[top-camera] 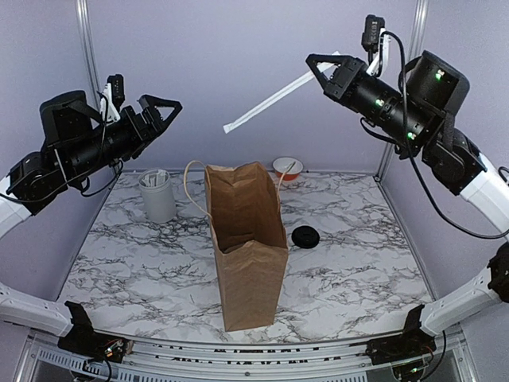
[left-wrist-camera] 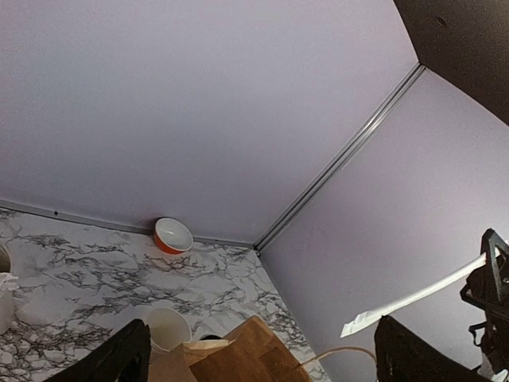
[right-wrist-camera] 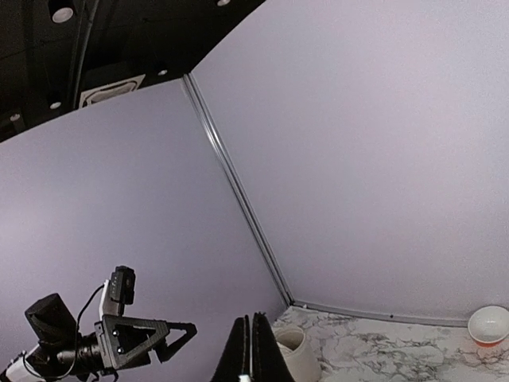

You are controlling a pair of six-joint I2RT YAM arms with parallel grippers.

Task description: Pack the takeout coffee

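Coffee: white paper cup (left-wrist-camera: 167,328) stands open-topped on the worktop (top-camera: 358,263), bottom left-of-centre in the left wrist view, just beside the brown paper bag (top-camera: 245,247); can't see it in the top view. Black lid (top-camera: 305,236) lies flat just right of the bag, mid-frame. Left end effector (top-camera: 169,111) upper left, fingers wide apart. Right end effector (top-camera: 316,68) upper right, clamped on a white wrapped straw (top-camera: 270,99). Canister (top-camera: 157,197) and bowl (top-camera: 287,167) sit toward the back.
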